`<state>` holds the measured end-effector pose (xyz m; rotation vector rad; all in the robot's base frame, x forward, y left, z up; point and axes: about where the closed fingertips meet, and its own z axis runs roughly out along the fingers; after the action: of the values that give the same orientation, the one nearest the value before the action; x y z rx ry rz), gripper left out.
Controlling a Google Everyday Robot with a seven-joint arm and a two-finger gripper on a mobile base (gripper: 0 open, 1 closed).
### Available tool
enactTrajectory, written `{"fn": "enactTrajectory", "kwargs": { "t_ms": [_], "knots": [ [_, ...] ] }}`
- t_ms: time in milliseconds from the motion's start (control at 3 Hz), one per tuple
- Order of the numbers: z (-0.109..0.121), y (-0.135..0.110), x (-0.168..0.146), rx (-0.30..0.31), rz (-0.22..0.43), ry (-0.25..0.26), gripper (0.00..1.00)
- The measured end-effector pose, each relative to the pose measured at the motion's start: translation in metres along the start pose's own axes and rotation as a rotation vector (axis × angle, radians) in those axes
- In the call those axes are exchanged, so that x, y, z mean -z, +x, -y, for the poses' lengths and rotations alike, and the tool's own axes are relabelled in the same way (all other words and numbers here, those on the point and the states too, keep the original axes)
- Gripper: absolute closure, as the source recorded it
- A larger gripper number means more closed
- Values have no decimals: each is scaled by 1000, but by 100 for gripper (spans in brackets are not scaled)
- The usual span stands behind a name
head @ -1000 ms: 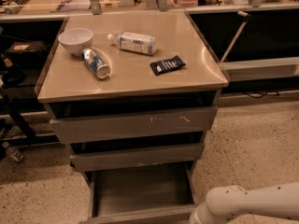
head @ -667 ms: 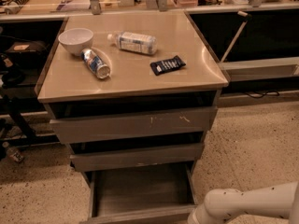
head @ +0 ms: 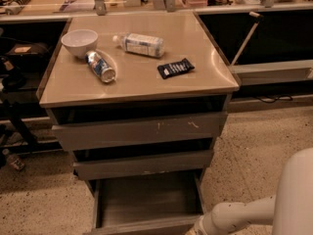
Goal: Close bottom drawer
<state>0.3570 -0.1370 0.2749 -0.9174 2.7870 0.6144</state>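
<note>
Reaching in from the lower right, the white arm [head: 244, 213] ended in the gripper [head: 194, 229], which appeared to sit at the right end of the front panel of the bottom drawer [head: 146, 199]. It was mostly cut off by the frame edge, and I could not tell whether it was released or clenched. The bottom drawer stood pulled well out, its deep tray bare, so the closing was not yet done.

Just above the bottom drawer the middle drawer [head: 144, 164] jutted out a little. Above that the top drawer [head: 142, 129], scratched on its face, stood slightly proud too. Higher and farther back, on the cabinet top [head: 210, 80], lay a bowl [head: 79, 42], a can [head: 100, 66] on its side, a bottle [head: 139, 44] on its side and a dark packet [head: 175, 68].

As I judged it, a push at the right end alone could skew the bottom drawer in its runners and jam it. A hard shove might jolt the cabinet and set the can or bottle rolling.
</note>
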Motion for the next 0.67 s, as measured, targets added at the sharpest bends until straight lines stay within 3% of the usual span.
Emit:
{"fn": "enactTrajectory", "kwargs": {
  "t_ms": [667],
  "knots": [
    [25,-9,-47,-49,45,6,100]
  ]
}}
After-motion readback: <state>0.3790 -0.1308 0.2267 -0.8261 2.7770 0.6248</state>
